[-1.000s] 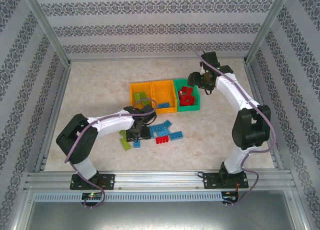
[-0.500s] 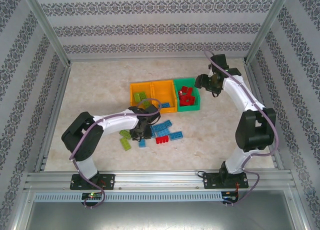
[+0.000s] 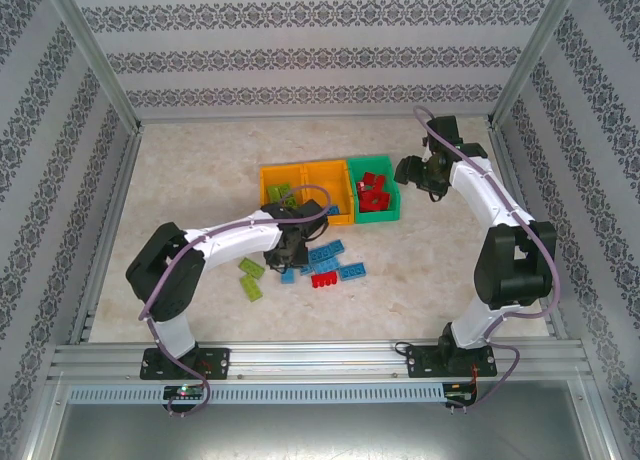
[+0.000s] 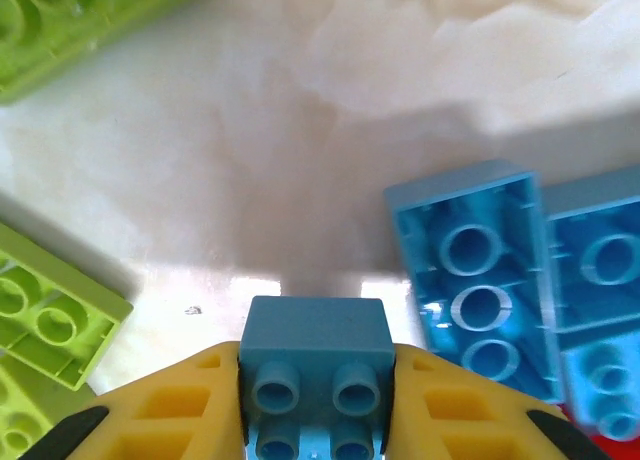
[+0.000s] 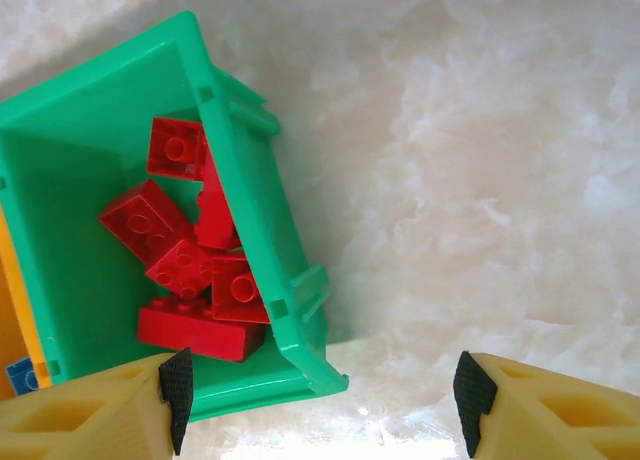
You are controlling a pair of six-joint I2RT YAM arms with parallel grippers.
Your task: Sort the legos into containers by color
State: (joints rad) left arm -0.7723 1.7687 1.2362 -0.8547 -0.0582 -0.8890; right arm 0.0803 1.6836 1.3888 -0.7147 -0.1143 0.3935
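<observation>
Blue is the small brick (image 4: 315,345) pinched between the yellow fingers of the left gripper (image 4: 316,392), above the pale marbled table (image 4: 280,130) and near loose blue bricks (image 4: 480,280) and lime bricks (image 4: 45,315). The right gripper (image 5: 320,405) hangs wide open and empty, just beside the green bin (image 5: 285,270), which holds red bricks (image 5: 190,265). Seen from above, the left orange bin (image 3: 263,190) seems to hold lime pieces, though they are too small to be sure.
</observation>
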